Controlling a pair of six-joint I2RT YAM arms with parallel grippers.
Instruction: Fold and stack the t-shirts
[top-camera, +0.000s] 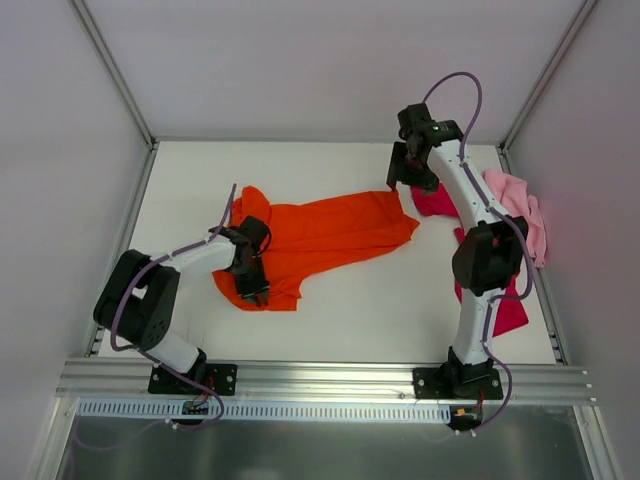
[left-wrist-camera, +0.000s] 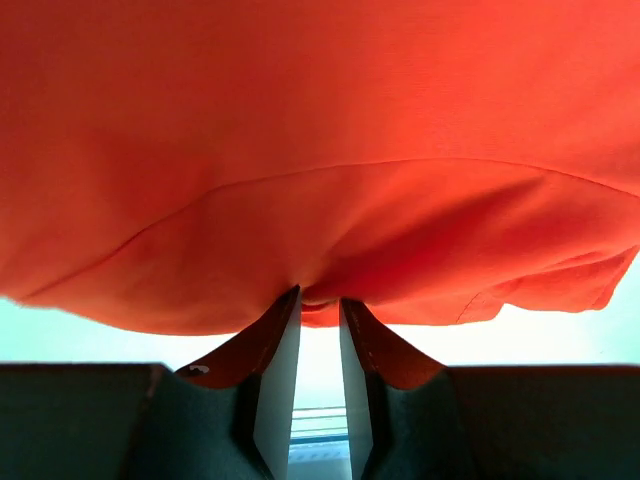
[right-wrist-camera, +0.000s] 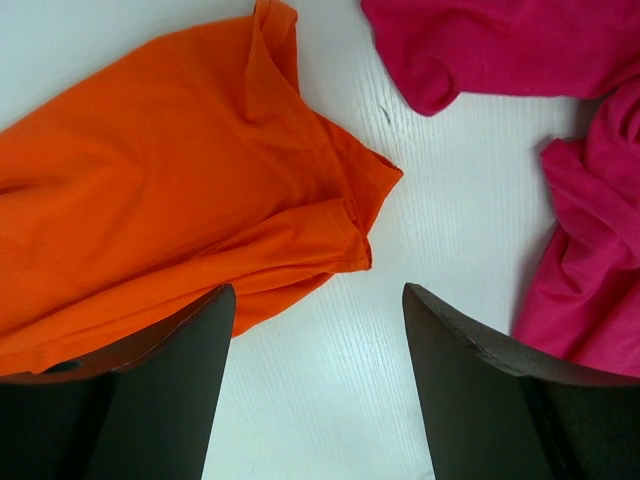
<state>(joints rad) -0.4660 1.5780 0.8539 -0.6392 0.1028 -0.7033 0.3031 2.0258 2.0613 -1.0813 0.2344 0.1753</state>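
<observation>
Your orange t-shirt (top-camera: 330, 235) lies unfolded across the table (top-camera: 380, 300); the magenta t-shirt (top-camera: 435, 200) and pink t-shirt (top-camera: 520, 205) wait heaped at right. Your left gripper (left-wrist-camera: 320, 297) is clamped on the orange hem, presumably to begin a fold. Your right gripper (right-wrist-camera: 318, 300) hovers, fingers apart, by the opposite corner.

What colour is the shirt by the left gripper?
Bright orange. The shirt shows best in the left wrist view, where it fills the picture.

Three shirts: one orange shirt (top-camera: 330, 235) in the middle, one pink shirt (top-camera: 525, 205) at the far right, one red shirt (top-camera: 512, 312) on the right. Two arms: one left arm (top-camera: 195, 258), one right arm (top-camera: 468, 185). One table (top-camera: 380, 310)
</observation>
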